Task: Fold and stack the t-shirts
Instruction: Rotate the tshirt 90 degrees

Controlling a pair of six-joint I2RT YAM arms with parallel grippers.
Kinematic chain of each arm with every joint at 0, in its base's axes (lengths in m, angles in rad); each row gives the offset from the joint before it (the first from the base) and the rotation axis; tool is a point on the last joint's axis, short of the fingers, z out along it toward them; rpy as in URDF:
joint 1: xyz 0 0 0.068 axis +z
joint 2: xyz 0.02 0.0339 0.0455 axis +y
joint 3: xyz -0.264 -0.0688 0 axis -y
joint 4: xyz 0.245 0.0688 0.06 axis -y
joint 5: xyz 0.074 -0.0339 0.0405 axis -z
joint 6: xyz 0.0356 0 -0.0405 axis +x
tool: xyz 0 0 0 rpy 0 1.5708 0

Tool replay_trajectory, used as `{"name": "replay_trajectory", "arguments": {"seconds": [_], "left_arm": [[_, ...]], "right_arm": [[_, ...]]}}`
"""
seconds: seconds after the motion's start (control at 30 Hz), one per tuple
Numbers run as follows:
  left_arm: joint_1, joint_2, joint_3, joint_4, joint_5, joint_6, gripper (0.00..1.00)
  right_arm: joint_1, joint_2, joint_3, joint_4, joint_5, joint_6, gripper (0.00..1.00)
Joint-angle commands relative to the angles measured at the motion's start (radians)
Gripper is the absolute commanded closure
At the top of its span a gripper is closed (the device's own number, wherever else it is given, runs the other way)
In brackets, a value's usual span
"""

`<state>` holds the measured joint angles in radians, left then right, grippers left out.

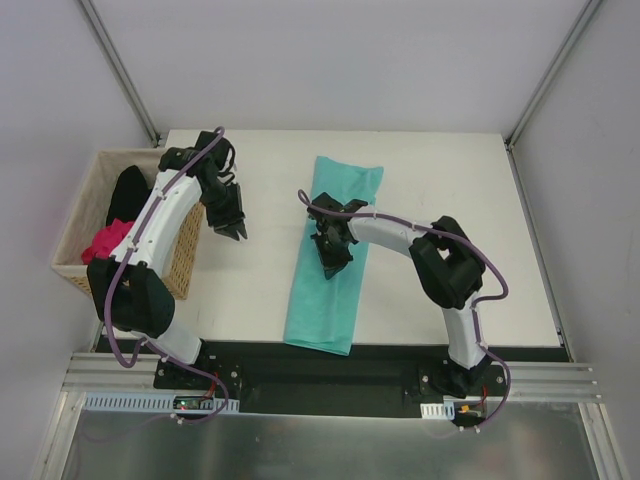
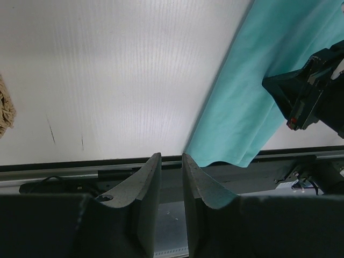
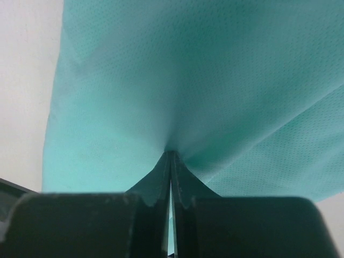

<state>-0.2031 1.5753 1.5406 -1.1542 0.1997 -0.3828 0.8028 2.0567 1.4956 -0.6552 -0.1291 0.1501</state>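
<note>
Three t-shirts, we count: teal shirt (image 1: pixel 333 255) on white table (image 1: pixel 450 250) right of basket (image 1: pixel 185 262); pink shirt (image 1: pixel 105 242), black shirt (image 1: pixel 127 195) inside basket. Right gripper (image 1: pixel 332 268) clenched on teal shirt; left gripper (image 1: pixel 238 234) released beside basket.

No legible txt or labels (any view).

The left arm (image 1: pixel 165 215) hides part of the pink t-shirt (image 1: pixel 105 243) and black t-shirt (image 1: pixel 127 195) in the basket (image 1: pixel 186 262).
</note>
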Motion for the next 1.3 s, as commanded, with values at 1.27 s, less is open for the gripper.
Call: {"name": "replay_trajectory", "arguments": {"seconds": [1.27], "left_arm": [[-0.005, 0.218, 0.273, -0.059, 0.024, 0.024, 0.78]], "right_arm": [[-0.266, 0.064, 0.387, -0.297, 0.097, -0.138, 0.77]]}}
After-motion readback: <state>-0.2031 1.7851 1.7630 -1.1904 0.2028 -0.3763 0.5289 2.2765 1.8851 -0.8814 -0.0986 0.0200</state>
